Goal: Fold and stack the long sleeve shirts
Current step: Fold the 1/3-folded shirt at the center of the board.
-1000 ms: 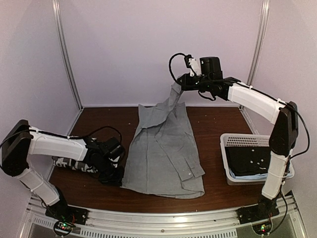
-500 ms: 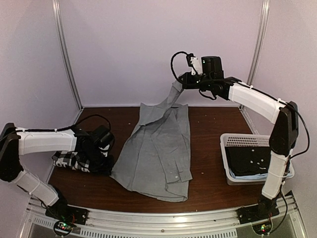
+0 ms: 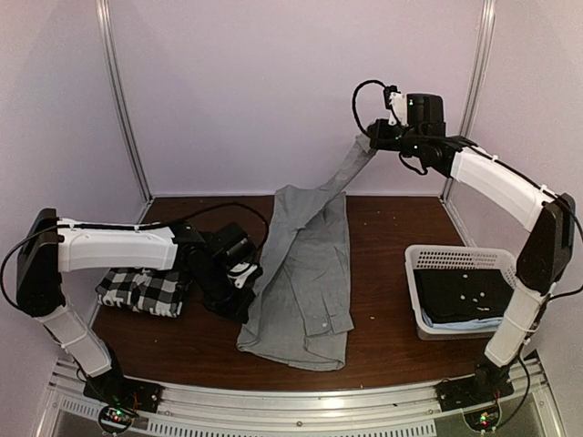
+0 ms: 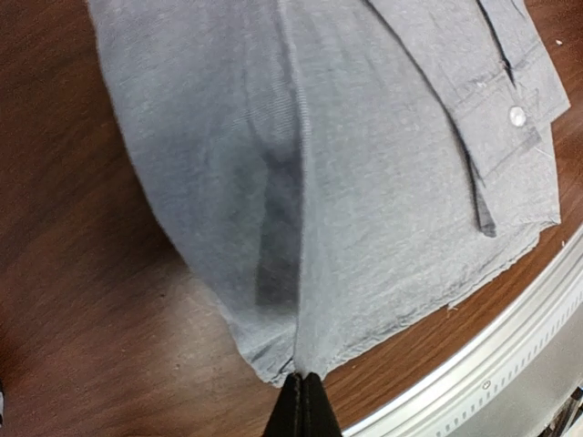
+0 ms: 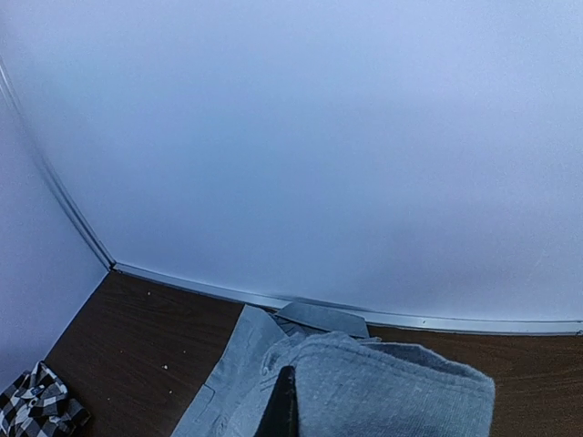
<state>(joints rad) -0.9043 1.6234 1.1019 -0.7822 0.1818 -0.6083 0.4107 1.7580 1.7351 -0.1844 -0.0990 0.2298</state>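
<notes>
My left gripper [image 3: 239, 277] is pinched tight on the left edge of the grey shirt [image 3: 305, 273], low over the bench [image 3: 383, 228]. In its wrist view the closed fingertips bite a fold of the fabric close to the hem. My right gripper [image 3: 372, 143] is clamped on the shirt's far end, high up near the back wall, so the cloth rises from the bench to it in a taut strip. The rest of the grey shirt lies on the middle of the bench, a buttoned cuff near its front hem. The checked shirt [image 3: 141, 289] sits folded at the bench's left side, beside my left arm. A white basket [image 3: 455, 258] on the right holds dark cloth [image 3: 460, 296].
</notes>
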